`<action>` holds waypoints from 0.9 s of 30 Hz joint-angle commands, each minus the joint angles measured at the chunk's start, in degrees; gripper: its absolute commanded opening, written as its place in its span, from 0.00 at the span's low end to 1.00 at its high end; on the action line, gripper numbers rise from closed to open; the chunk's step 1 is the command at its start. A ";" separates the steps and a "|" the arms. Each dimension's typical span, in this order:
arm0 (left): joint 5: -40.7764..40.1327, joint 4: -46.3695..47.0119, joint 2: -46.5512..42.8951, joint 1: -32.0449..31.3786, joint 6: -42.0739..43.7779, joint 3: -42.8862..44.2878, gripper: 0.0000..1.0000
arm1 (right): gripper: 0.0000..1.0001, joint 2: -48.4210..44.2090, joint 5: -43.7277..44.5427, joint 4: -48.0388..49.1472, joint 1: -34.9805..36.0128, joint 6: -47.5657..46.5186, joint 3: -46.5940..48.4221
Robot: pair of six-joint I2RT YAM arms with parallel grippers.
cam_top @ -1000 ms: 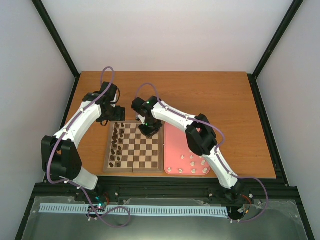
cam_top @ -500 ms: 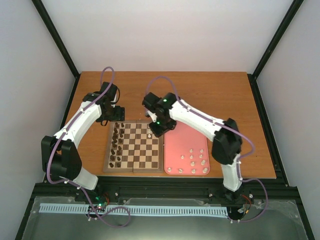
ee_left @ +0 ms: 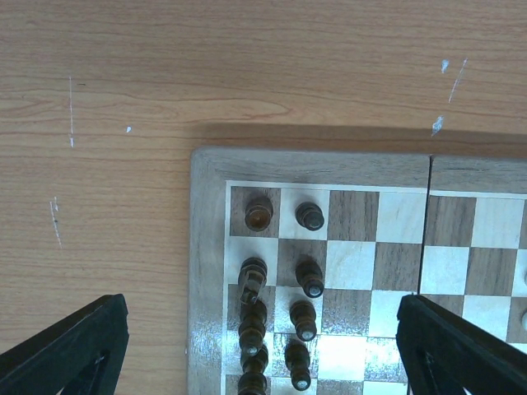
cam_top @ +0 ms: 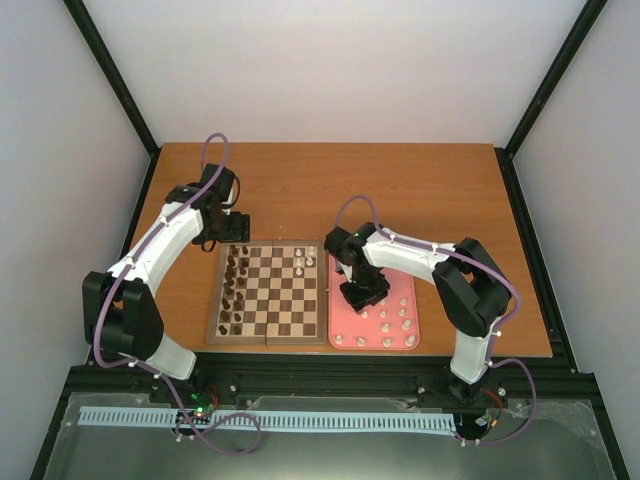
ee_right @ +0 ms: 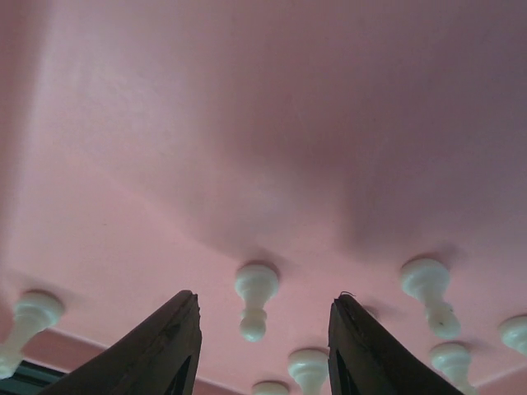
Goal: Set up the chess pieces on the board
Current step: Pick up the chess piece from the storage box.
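Most of the cream chess pieces (cam_top: 385, 322) stand loose on the near half of the pink tray (cam_top: 338, 322), just right of the board (cam_top: 268, 341). Count not readable; the arm may cover some.

Right tool (cam_top: 362, 295): low over the tray's middle, just beyond that cluster. Wrist view shows its fingers (ee_right: 177, 346) spread apart, gripping nothing, with one small pawn-like piece (ee_right: 254, 298) standing between the tips and touching neither. Other pieces stand close on both sides.

Step in hand (judgement): picking the next cream piece. The next move calls for a short descent, centring on the stem and a light close. The piece is tiny against the gap, so a skewed approach could tip it or nudge its neighbours. Then carry it to the board's right-hand columns.

Board: a few placed cream pieces (cam_top: 303, 262) stand on far right squares. Dark pieces (cam_top: 234, 285) fill the two left columns; one looks tilted in the left wrist view, unsure.

Left tool (cam_top: 235, 228): hovers by the board's far left corner, fingers wide apart, holding nothing.

Bare table (cam_top: 420, 190) beyond.

Hard to make out: piece types, and whether the right tips touch the tray. Left wrist view cuts off the board's near rows.
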 commanded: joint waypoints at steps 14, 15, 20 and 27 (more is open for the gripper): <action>1.30 0.60 -0.23 0.38 0.50 1.44 1.00 | 0.23 -2.34 -1.16 3.49 -0.03 1.25 -5.51; 1.38 0.58 -0.21 0.36 0.49 1.39 1.00 | 0.20 -2.55 -0.93 3.48 -0.03 1.33 -5.55; 1.64 0.61 0.05 0.41 0.50 1.57 1.00 | 0.08 -2.14 -0.82 2.84 -0.03 1.52 -4.51; 1.57 0.54 -0.35 0.40 0.49 1.52 1.00 | 0.03 -3.11 1.33 -0.99 -0.03 1.25 -0.28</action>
